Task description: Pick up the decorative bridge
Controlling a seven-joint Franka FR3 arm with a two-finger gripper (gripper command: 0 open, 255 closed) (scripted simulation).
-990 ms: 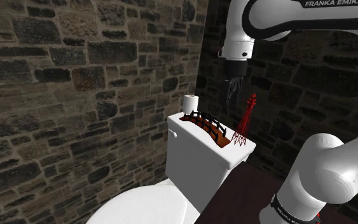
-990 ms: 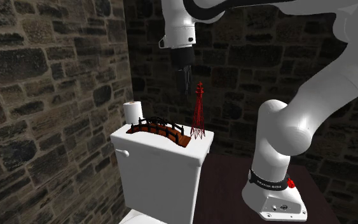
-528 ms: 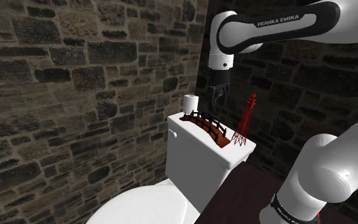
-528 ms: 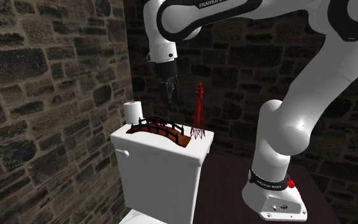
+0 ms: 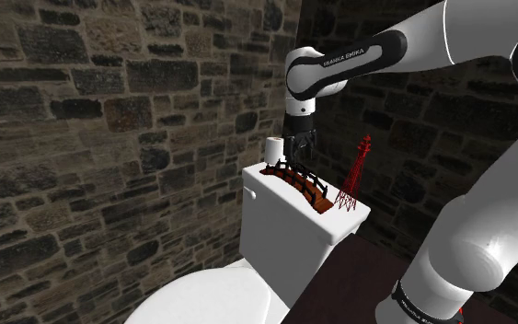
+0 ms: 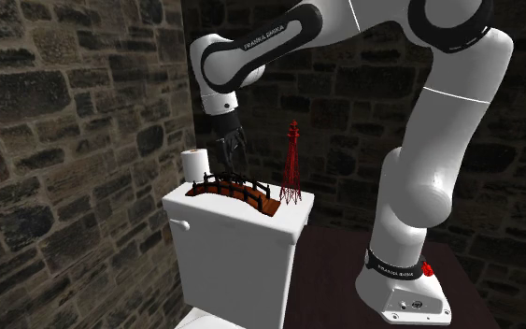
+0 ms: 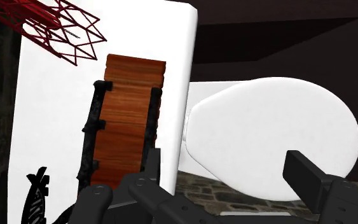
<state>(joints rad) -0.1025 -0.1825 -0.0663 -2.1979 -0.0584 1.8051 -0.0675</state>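
Brown wooden arched bridge with black rails (image 7: pixel 126 121): one, lying lengthwise along the white toilet tank lid (image 7: pixel 44 127). One black two-finger gripper (image 7: pixel 224 159) is spread wide, holding nothing.

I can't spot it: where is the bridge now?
In the second exterior view the bridge lies on the toilet tank, between the paper roll and the red tower, just below the hand.

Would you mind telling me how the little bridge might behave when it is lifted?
The bridge looks rigid, planked wood, likely lifting in one piece. Its thin black railings may be fragile under the pincer. The slim red tower beside it could tip if nudged.
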